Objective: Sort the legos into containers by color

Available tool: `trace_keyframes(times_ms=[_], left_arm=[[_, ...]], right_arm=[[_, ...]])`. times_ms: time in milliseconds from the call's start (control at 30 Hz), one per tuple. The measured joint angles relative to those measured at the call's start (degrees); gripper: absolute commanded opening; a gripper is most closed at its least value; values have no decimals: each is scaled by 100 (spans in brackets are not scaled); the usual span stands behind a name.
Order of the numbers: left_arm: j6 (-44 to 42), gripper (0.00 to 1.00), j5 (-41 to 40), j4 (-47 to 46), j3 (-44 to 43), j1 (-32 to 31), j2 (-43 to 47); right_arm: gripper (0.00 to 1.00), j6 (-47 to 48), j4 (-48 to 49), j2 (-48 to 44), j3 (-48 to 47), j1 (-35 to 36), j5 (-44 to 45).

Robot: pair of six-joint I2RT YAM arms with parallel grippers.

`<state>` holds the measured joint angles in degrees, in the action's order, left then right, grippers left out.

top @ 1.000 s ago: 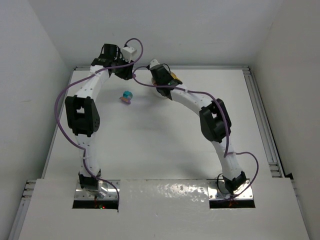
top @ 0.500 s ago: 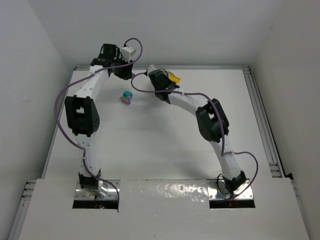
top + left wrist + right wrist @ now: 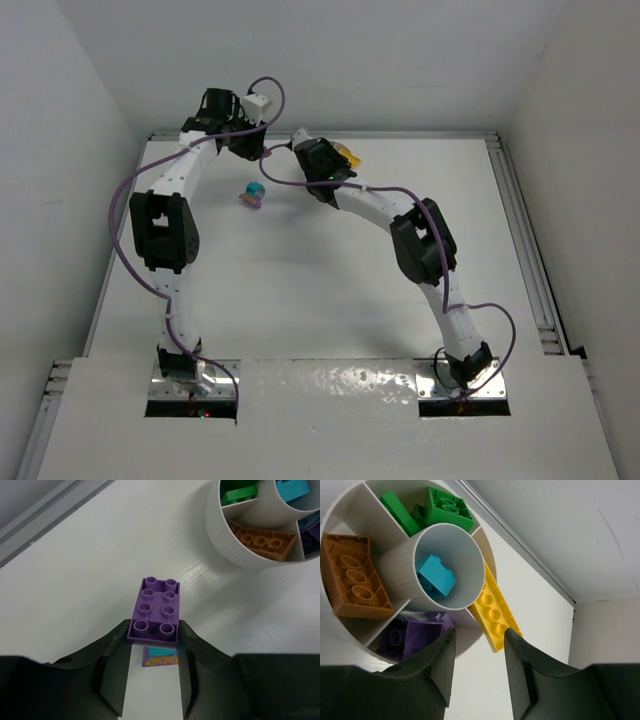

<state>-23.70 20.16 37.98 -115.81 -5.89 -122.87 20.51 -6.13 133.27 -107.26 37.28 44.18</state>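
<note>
The right arm (image 3: 425, 240) has swung its elbow a little to the left since a second ago, carrying the wrist slightly left over the dish (image 3: 225, 540). The left arm (image 3: 165, 230) has not shifted. The right fingers (image 3: 437, 670), pressed together a second ago, now stand apart with nothing between them, above the purple bricks (image 3: 417, 632) in the dish's near section. In the central well lies a teal brick (image 3: 436, 576). An orange plate (image 3: 352, 577) and green bricks (image 3: 445, 507) fill other sections, and a yellow plate (image 3: 492, 607) leans out over the rim. The left fingers (image 3: 112, 665) are clamped on the near end of a purple brick (image 3: 155, 607), held above a small heap of bricks (image 3: 253, 193) that lies left of the dish. The white desk (image 3: 300, 290) has a metal rail (image 3: 525, 240) along its right edge. Plain white walls (image 3: 400, 60) close it in on three sides.
</note>
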Motion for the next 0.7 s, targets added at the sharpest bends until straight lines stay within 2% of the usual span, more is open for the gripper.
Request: trace_keyframes(times_ms=[267,500,700], left_arm=[[-2,0,269,-2,-15,0,0],[-164,0,1027,42,-275,-57,-2],[-831,0,1443,195,-398,-481,-4]], right_arm=[[44,-472,-264,-186,-149,0,-153],[44,-1207,-367,-1233,192,-39,-577],[43,-2511,-481,-2256,866,-520,-1285]])
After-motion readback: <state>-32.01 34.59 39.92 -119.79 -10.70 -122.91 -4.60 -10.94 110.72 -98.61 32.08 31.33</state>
